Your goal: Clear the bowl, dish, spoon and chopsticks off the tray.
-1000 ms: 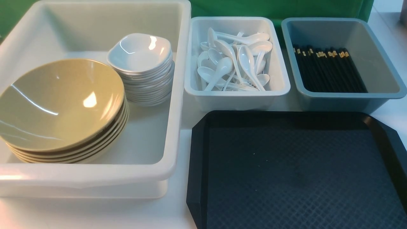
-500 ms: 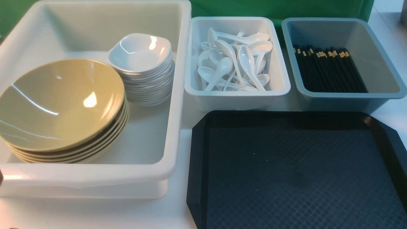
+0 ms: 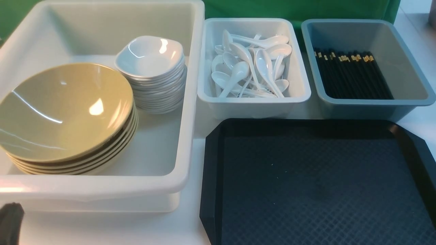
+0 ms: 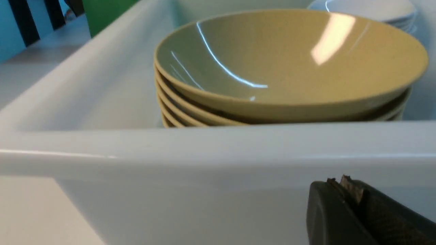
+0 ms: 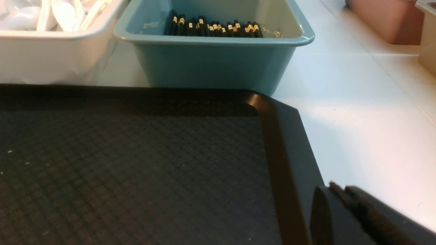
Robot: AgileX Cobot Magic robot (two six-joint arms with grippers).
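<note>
The black tray lies at the front right, and nothing rests on its textured floor. An olive-yellow bowl tops a stack inside the big white tub. Beside it, a white dish tops a second stack. White spoons fill the white bin, and black chopsticks lie in the grey-blue bin. My left gripper is shut and holds nothing. It is low outside the tub's near wall, at the front view's bottom-left corner. My right gripper is shut with nothing in it, over the tray's right rim.
The white spoon bin and the grey-blue bin stand side by side just behind the tray. The tub's tall near wall rises between my left gripper and the bowls. White tabletop runs to the right of the tray.
My left gripper has come into the front view at the bottom-left corner. The dishes, bins and tray have not moved.
</note>
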